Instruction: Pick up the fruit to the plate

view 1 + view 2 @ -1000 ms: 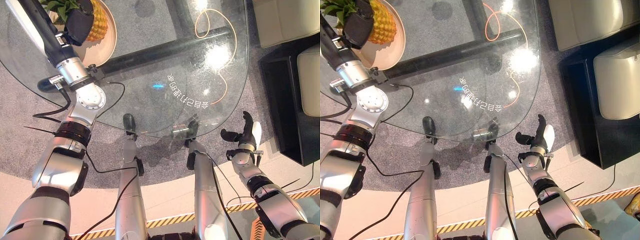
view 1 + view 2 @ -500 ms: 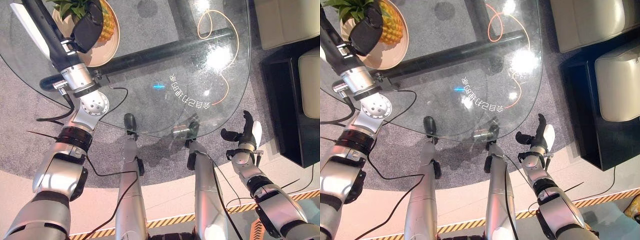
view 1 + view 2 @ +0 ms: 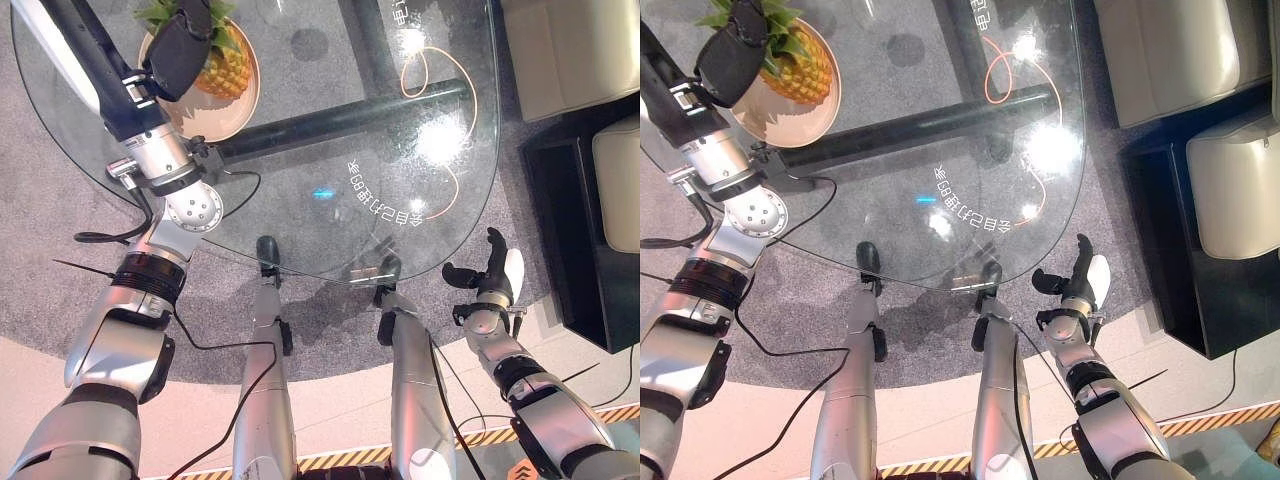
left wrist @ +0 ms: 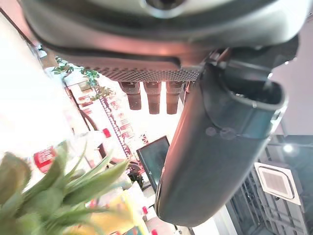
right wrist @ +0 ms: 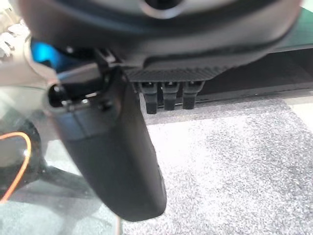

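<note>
A pineapple (image 3: 225,72) with a green crown lies on a tan plate (image 3: 237,115) at the far left of the glass table (image 3: 330,130). My left hand (image 3: 180,50) hovers over the crown end of the fruit, fingers relaxed and open, holding nothing. In the left wrist view the crown's leaves (image 4: 58,196) show past the thumb (image 4: 215,147), apart from it. My right hand (image 3: 495,270) hangs open off the table's near right edge, over the grey carpet.
A black bar (image 3: 340,110) runs under the glass. An orange cable (image 3: 450,120) loops at the table's right side. Pale cushioned seats (image 3: 570,40) and a black low unit (image 3: 575,230) stand to the right.
The camera has tilted, shifting the whole scene down. My left hand has drawn back from the pineapple's body toward its crown, so more of the fruit shows on the plate. The right hand is still.
</note>
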`<state>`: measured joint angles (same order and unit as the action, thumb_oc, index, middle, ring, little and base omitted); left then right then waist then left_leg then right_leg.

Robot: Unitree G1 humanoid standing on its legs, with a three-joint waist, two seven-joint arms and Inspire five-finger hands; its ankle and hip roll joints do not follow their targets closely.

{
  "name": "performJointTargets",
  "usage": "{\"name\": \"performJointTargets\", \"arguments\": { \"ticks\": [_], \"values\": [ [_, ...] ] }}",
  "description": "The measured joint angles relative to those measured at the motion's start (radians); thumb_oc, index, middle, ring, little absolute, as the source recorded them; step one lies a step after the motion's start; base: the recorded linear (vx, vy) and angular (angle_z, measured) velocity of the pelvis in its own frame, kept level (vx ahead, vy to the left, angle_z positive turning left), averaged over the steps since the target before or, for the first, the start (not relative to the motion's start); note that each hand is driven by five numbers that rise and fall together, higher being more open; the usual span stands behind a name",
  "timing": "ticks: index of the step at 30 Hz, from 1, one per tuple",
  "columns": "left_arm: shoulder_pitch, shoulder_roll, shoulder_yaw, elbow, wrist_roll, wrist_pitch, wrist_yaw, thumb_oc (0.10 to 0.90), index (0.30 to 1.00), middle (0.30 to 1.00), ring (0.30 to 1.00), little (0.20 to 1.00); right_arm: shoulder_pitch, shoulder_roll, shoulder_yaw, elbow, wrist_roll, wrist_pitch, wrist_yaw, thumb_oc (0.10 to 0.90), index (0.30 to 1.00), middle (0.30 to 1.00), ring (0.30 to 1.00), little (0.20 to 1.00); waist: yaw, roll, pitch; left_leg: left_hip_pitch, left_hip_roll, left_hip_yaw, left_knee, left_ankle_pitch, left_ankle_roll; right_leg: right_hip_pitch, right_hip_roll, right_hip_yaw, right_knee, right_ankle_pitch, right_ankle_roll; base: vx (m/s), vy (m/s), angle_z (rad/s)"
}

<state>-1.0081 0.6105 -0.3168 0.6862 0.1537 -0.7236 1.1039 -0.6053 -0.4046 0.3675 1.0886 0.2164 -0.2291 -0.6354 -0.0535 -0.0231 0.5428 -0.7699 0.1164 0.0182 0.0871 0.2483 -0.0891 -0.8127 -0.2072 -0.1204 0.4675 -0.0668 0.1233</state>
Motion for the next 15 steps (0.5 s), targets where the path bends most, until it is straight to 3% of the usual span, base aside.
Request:
{"name": "performJointTargets", "arguments": {
  "ticks": [4,6,11,15],
  "values": [
    [0.024,0.001,0.02,0.0,-0.034,0.002,-0.015,0.8,0.9,0.9,0.9,0.9,0.018,0.02,0.0,0.0,0.0,0.001,0.0,0.8,0.9,0.9,0.9,0.9,0.001,0.001,0.0,0.049,-0.002,0.003,-0.007,0.0,0.0,0.044,-0.003,0.003,-0.003,-0.003,0.001,0.0,0.0,0.0],
    [0.034,0.002,0.024,-0.001,-0.116,0.001,-0.056,0.8,0.9,0.9,0.9,0.9,0.031,0.021,0.0,0.001,0.0,0.0,0.0,0.8,0.9,0.9,0.9,0.9,0.002,0.005,0.0,0.083,-0.003,0.004,-0.02,0.0,0.0,0.071,-0.004,0.004,-0.004,-0.007,0.002,0.04,-0.023,0.01],
    [0.148,-0.006,0.115,-0.023,-0.501,0.001,-0.301,0.8,0.9,0.9,0.9,0.9,0.08,0.024,-0.034,0.006,-0.001,0.0,0.001,0.8,0.9,0.9,0.9,0.9,0.004,0.027,0.002,0.217,-0.002,0.014,-0.054,0.0,0.0,0.204,-0.003,0.003,-0.042,-0.007,0.004,0.03,-0.011,-0.02],
    [0.283,-0.017,0.214,-0.023,-0.738,0.053,-0.451,0.8,0.9,0.9,0.9,0.9,0.155,0.016,-0.089,0.027,-0.001,0.0,0.001,0.8,0.9,0.9,0.9,0.9,0.009,0.048,0.0,0.376,-0.003,0.026,-0.102,-0.016,0.01,0.377,-0.002,-0.005,-0.129,-0.005,0.022,0.09,-0.011,-0.02]
  ]
}}
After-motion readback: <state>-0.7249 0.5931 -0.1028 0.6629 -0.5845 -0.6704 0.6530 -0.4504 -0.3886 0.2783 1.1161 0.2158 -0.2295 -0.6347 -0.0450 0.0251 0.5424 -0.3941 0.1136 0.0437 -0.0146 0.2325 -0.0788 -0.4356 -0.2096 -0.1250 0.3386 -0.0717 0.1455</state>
